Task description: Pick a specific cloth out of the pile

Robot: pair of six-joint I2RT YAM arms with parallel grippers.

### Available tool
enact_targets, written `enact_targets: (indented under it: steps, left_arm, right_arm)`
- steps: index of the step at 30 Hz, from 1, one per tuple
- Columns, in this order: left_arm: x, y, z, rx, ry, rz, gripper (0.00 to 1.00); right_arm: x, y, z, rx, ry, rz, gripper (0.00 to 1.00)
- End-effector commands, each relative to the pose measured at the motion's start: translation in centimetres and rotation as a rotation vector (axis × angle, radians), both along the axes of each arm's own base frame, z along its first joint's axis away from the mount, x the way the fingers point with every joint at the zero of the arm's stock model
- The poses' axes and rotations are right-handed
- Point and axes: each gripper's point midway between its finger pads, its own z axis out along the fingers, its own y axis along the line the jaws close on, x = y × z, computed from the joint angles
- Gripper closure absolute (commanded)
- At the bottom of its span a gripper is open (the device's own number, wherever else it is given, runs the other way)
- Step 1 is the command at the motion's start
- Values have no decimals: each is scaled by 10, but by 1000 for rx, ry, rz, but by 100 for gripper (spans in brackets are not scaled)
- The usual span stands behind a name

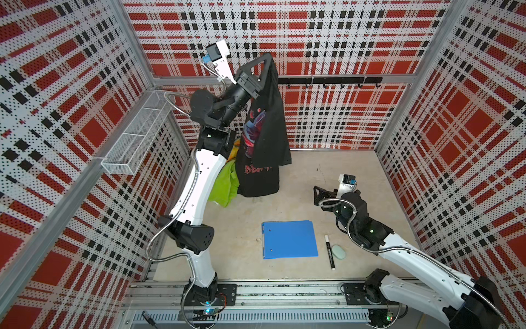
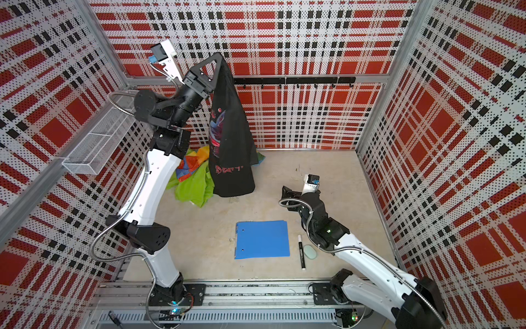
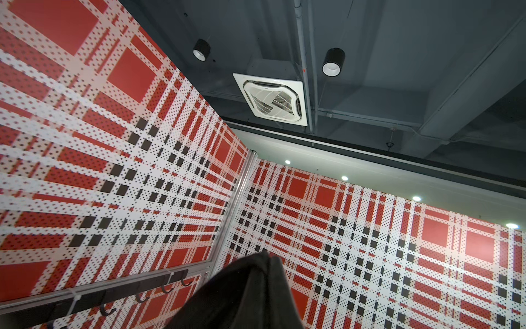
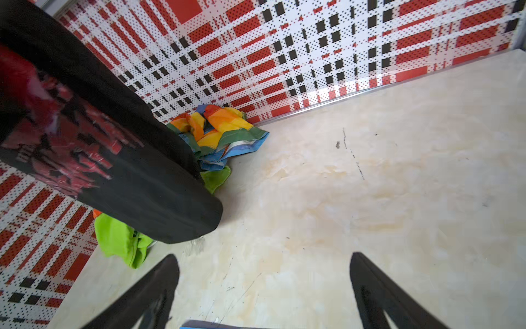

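Vertically, the cloth (image 1: 267,159) hangs hem-down from left hand (image 1: 266,58).

My left arm reaches up toward twelve o'clock, left gripper (image 1: 266,60) high, jaws clamped on the cloth (image 1: 266,148). My right arm lies low, right gripper (image 4: 263,255) spread wide, aimed at ten o'clock.
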Motion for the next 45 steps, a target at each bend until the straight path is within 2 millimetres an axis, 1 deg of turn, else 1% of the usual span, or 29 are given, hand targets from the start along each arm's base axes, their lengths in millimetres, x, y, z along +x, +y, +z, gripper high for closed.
enact_targets:
  steps: [1,3,7,9,11,15,18,20,22,25,28,32,34,36,37,39,41,45]
  left_arm:
    - [-25,-8,25,-62,-88,-19,100]
    - [-24,-21,24,-77,-85,-49,100]
    - [-15,-46,14,-101,-60,-98,100]
    - [-9,-54,7,-125,-41,-125,100]
    - [-7,-63,2,-143,-33,-152,100]
    - [-11,-81,-2,-154,-29,-181,100]
    - [-21,-91,0,-160,-37,-196,100]
    - [-26,-99,-1,-153,-42,-206,100]
    - [-28,-105,-5,-140,-37,-213,100]
    - [-20,-116,-17,-124,-3,-222,100]
    - [-12,-126,-30,-119,29,-251,100]
    - [-12,-133,-35,-117,39,-268,100]
    - [-13,-134,-34,-117,39,-273,100]
    - [-15,-134,-35,-113,41,-284,100]
    - [-15,-136,-36,-110,47,-294,100]
    - [-20,-139,-37,-105,53,-320,100]
    - [-23,-147,-42,-96,70,-355,100]
    - [-36,-166,-54,-68,99,-445,100]
  right_arm:
    - [-4,-27,-2,46,-8,-110,0]
    - [-7,-33,-5,63,-8,-115,0]
    - [-13,-42,-7,62,-4,-131,0]
    - [-16,-45,-7,53,-6,-133,0]
    - [-19,-48,-6,53,-10,-137,0]
    - [-22,-49,-7,56,-15,-127,0]
    - [-24,-47,-7,68,-22,-110,0]
    - [-24,-34,-3,77,-46,-38,1]
    - [-26,-10,5,89,-82,103,6]
    - [-28,26,12,109,-105,289,11]
    - [-23,48,11,125,-99,376,11]
    - [-6,69,15,146,-123,425,10]
    - [7,73,19,148,-140,421,12]
    - [23,73,27,171,-164,410,14]
    - [31,71,30,192,-170,398,16]
    - [49,59,37,238,-197,346,19]
    - [68,42,37,270,-205,280,19]
    - [92,10,48,323,-245,199,19]
